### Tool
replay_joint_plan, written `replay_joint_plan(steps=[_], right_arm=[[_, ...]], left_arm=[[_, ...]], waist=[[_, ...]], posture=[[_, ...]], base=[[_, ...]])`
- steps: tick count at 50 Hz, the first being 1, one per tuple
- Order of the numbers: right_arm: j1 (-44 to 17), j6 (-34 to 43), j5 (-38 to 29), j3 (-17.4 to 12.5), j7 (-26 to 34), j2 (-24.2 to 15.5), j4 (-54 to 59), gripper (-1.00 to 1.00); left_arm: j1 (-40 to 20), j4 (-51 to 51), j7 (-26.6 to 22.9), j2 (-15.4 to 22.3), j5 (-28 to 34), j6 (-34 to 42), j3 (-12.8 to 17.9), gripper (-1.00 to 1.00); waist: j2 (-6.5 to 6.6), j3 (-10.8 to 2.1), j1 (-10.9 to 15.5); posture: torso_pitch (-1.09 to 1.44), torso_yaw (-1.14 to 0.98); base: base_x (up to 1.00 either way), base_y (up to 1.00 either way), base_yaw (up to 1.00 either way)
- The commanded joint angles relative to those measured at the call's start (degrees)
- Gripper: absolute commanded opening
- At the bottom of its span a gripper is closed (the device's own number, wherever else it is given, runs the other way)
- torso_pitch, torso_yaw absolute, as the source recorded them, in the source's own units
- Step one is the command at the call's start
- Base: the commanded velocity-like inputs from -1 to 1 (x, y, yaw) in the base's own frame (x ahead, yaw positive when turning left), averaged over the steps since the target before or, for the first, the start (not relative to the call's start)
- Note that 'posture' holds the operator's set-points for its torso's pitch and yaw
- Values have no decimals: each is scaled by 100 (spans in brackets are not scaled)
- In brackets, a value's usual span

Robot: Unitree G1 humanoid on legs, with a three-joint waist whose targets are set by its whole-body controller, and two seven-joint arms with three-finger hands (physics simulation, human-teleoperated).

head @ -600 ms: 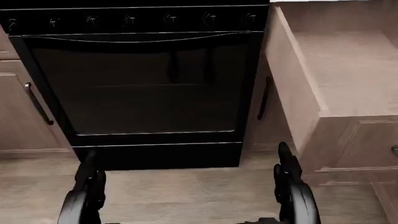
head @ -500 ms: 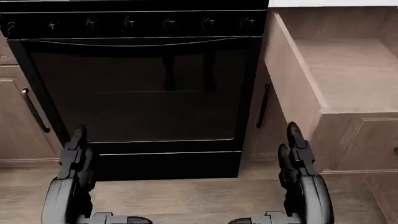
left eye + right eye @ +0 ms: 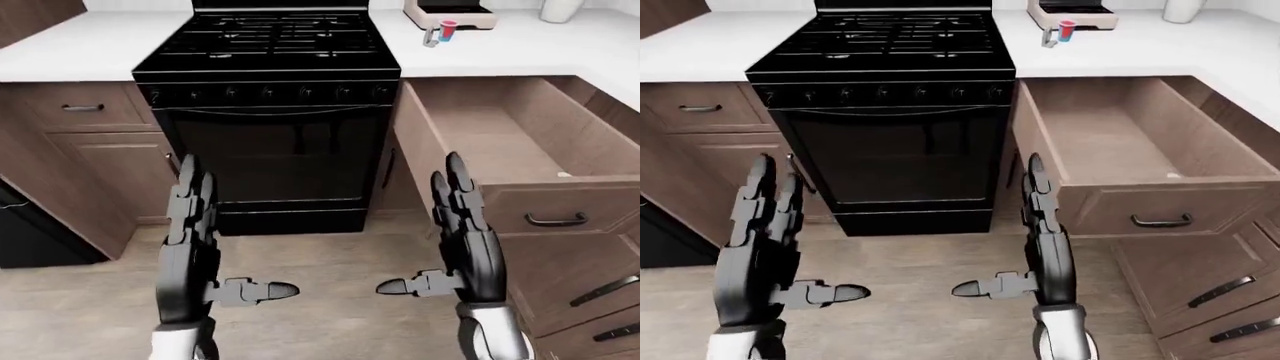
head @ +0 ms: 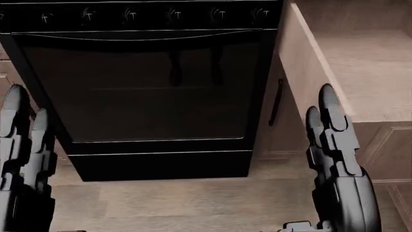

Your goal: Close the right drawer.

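Note:
The right drawer stands pulled far out of the wooden cabinet to the right of the black stove. Its inside looks empty, and its face carries a dark handle. My right hand is raised with fingers straight up and thumb out sideways, open, just left of the drawer's face and not touching it. My left hand is held up the same way at the lower left, open and holding nothing.
A white counter runs above the drawer with a toaster-like appliance and a small red cup. More drawers with handles sit below at the right. A closed left drawer flanks the stove. Wood floor lies below.
Both hands have risen in the head view, fingers now extending higher. The picture has shifted slightly, so the camera has moved a little. The drawer stays out.

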Motion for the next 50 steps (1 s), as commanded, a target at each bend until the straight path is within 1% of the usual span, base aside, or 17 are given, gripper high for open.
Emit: replay_joint_plan(steps=[1, 3, 7, 12, 16, 19, 22, 24, 32, 33, 34, 35, 43, 44, 46, 48, 50], right_arm=[[-2, -98, -112, 49, -8, -1, -379, 100], [38, -59, -126, 56, 1, 2, -581, 100], [165, -62, -126, 118, 61, -4, -956, 100], [233, 31, -159, 171, 81, -4, -1392, 100], [272, 56, -158, 182, 68, -1, -1598, 100], [286, 76, -64, 128, 14, 30, -1714, 100], [378, -61, -42, 178, 7, 29, -1796, 100], [391, -87, 58, 159, -5, 32, -1835, 100], [429, -248, 42, 172, -61, 25, -1778, 100], [435, -261, 49, 175, -59, 24, -1768, 100], [441, -264, 47, 185, -54, 19, -1770, 100], [441, -267, 36, 184, -54, 14, -1765, 100], [463, -267, 24, 208, -36, 3, -1759, 100], [469, -276, 27, 209, -33, 1, -1762, 100], [477, -281, 23, 224, -26, -1, -1759, 100], [478, -286, 15, 229, -23, -5, -1745, 100], [479, -289, 10, 237, -17, -10, -1736, 100]], left_arm=[[73, -467, -48, -9, -4, -203, -51, 100], [109, -631, -67, -15, -41, -130, -46, 100], [206, -875, -51, -46, -38, -252, -13, 100], [426, -1518, -178, -72, -370, -155, 20, 100], [563, -1759, -251, -99, -484, -226, -8, 100], [647, -1871, -276, -103, -549, -304, -35, 100], [729, -1949, -304, -103, -596, -411, -71, 100], [714, -1938, -298, -96, -610, -421, -66, 100], [714, -1933, -299, -84, -635, -423, -82, 100], [716, -1932, -299, -83, -634, -418, -88, 100], [717, -1951, -296, -82, -637, -415, -87, 100], [716, -1946, -295, -82, -635, -414, -90, 100], [742, -1961, -285, -68, -616, -410, -152, 100], [746, -1956, -284, -66, -619, -420, -156, 100], [756, -1957, -281, -59, -619, -432, -165, 100], [760, -1954, -278, -54, -620, -433, -173, 100], [766, -1948, -276, -50, -620, -445, -181, 100]], waist=[[6, -59, 5], [3, -45, 1], [-1, -21, 11], [4, 11, 4], [2, 30, 5], [2, 32, 14], [1, 37, 18], [1, 42, 17], [0, 38, 15], [21, -7, -34], [28, 65, -20], [41, 98, -25], [66, 195, -106], [89, 189, -111], [151, 289, -93], [224, 319, -73], [170, 312, -67]], posture=[[0, 0], [0, 0], [0, 0], [0, 0], [0, 0], [0, 0], [0, 0], [0, 0], [0, 0], [0, 0], [0, 0], [0, 0], [0, 0], [0, 0], [0, 0], [0, 0], [0, 0]], base=[[0, 0, 0], [0, 0, 0], [0, 0, 0], [0, 0, 0], [0, 0, 0], [0, 0, 0], [0, 0, 0], [0, 0, 0], [0, 0, 0], [-8, 0, -25], [-9, 0, -26], [-10, 0, -25], [-9, 0, -26], [-1, 0, -27], [0, 0, -26], [0, 0, -26], [0, 0, -27]])
